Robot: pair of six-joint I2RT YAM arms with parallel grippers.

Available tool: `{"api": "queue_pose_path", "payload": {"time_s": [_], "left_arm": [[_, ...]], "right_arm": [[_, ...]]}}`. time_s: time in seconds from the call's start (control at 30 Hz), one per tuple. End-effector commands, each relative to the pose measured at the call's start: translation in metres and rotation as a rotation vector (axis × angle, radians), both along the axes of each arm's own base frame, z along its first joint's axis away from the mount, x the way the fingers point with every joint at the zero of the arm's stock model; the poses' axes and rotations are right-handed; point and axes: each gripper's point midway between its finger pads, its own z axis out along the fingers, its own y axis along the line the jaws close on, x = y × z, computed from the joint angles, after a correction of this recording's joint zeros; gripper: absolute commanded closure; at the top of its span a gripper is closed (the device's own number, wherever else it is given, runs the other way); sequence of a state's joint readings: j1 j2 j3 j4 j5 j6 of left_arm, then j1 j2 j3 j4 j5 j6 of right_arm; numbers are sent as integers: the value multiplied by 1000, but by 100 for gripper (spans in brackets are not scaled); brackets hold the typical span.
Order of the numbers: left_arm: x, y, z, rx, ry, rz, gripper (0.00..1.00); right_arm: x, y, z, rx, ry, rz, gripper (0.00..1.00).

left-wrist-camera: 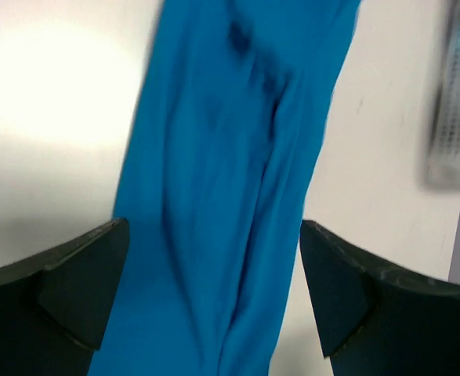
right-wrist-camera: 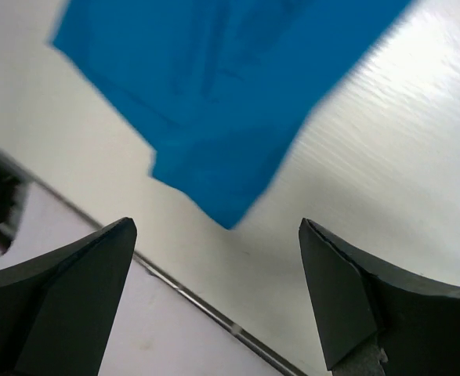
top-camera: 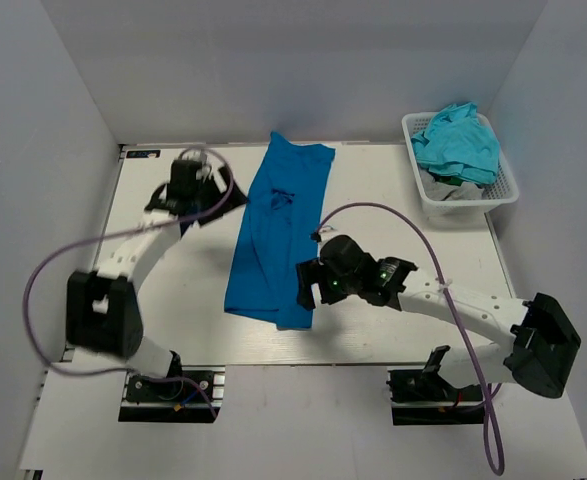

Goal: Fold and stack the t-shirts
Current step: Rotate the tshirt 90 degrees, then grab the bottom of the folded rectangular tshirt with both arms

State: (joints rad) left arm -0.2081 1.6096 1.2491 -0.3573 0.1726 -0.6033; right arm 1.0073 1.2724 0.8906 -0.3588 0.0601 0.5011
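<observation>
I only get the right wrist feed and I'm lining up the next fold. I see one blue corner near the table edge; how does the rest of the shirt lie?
Observer: The blue t-shirt lies as one long narrow strip, running from the far edge of the table towards the near edge.
Operator: Where is the left arm?
Observer: The left gripper is by the strip's left side, at its far half, fingers open and empty.
Operator: Any more shirts to do?
Observer: Yes, turquoise t-shirts are heaped in the white basket at the far right corner.
</observation>
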Motion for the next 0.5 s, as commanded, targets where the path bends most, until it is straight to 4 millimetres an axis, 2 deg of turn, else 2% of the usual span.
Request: {"api": "queue_pose_path", "payload": {"time_s": [0.0, 0.03, 0.1, 0.13, 0.17, 0.2, 0.3, 0.37, 0.47], "left_arm": [[-74, 16, -43, -1, 92, 52, 0], [-98, 18, -65, -5, 162, 55, 0], [-120, 16, -70, -22, 182, 40, 0], [-134, 17, -87, -25, 217, 28, 0], [-142, 15, -95, -32, 243, 16, 0], [-146, 17, -100, -41, 261, 18, 0], [-159, 25, -112, -14, 312, 47, 0], [-166, 27, -118, -5, 324, 41, 0], [-168, 30, -122, 18, 325, 35, 0]], "right_arm": [[-2, -31, -26, -80, 93, -167, 10], [-2, -36, -33, -96, 107, -181, 10], [-6, -39, -48, -130, 144, -172, 11], [-3, -37, -49, -123, 147, -173, 12], [-3, -38, -53, -139, 149, -166, 16], [-3, -38, -64, -167, 182, -164, 16], [0, -33, -76, -205, 211, -153, 17], [4, -22, -75, -194, 215, -129, 19], [5, -17, -82, -229, 233, -108, 20]]}}
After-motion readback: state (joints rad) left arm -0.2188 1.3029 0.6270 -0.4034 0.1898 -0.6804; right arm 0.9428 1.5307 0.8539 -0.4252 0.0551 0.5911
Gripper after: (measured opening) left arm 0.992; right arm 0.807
